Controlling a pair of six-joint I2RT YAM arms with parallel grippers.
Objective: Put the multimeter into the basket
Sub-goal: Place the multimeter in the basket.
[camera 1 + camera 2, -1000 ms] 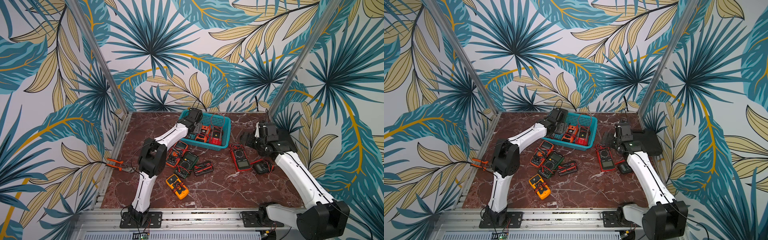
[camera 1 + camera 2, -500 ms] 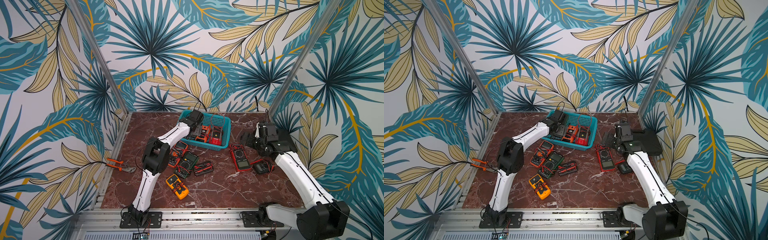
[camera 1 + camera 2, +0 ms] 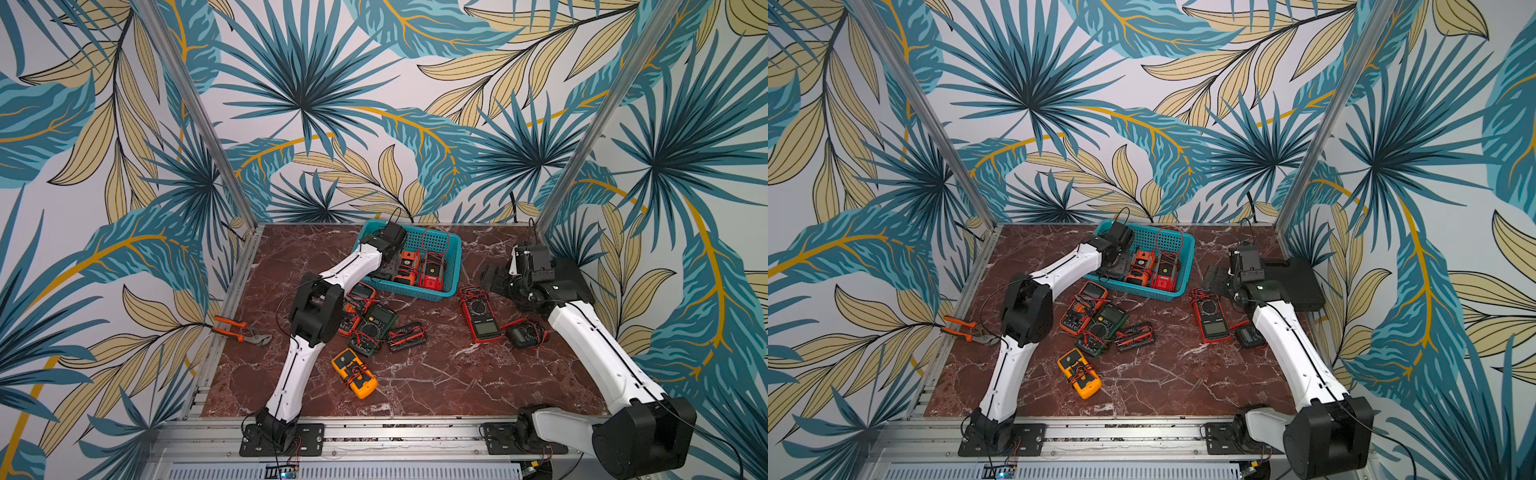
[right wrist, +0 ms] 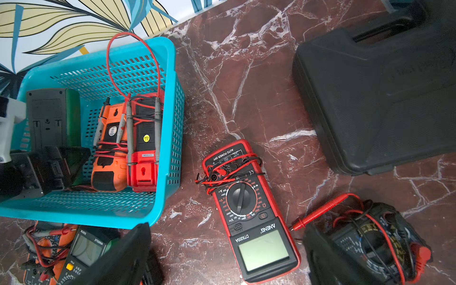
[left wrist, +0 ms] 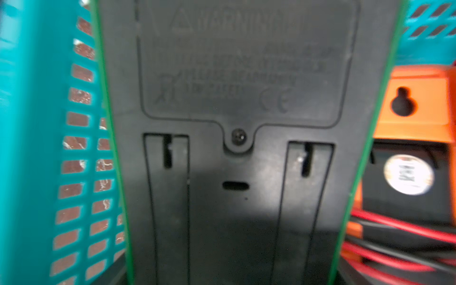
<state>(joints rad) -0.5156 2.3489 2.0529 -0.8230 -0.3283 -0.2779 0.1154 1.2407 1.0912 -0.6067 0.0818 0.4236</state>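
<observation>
The left arm reaches into the blue basket [image 3: 419,292], which stands at the far side of the tabletop [image 3: 436,374]. The left jaws [image 4: 49,170] hold the near end of the green-edged multimeter [image 5: 241,123], closed on its sides. It is inside the basket, back side up and tilted, close to the basket's side wall. The left wrist view is blurred but shows its black back filling the frame. Just beside it lie an orange multimeter [image 4: 108,148] and a red-cased multimeter [image 4: 144,138], both wrapped in their leads.

The right jaws [image 3: 492,280] stand wide apart and hold nothing. They hang above the tabletop near a long red multimeter [image 4: 249,217] that lies face up beside the basket. A small black meter [image 4: 375,241] with red leads lies next to it, and a black case [image 4: 382,98] sits behind.

Near the left arm lies a cluster of meters, among them a dark green meter [image 3: 372,328]. A yellow multimeter [image 3: 354,372] lies apart from them, closer to the front edge. Orange-handled pliers [image 3: 241,330] rest on the tabletop's left border.
</observation>
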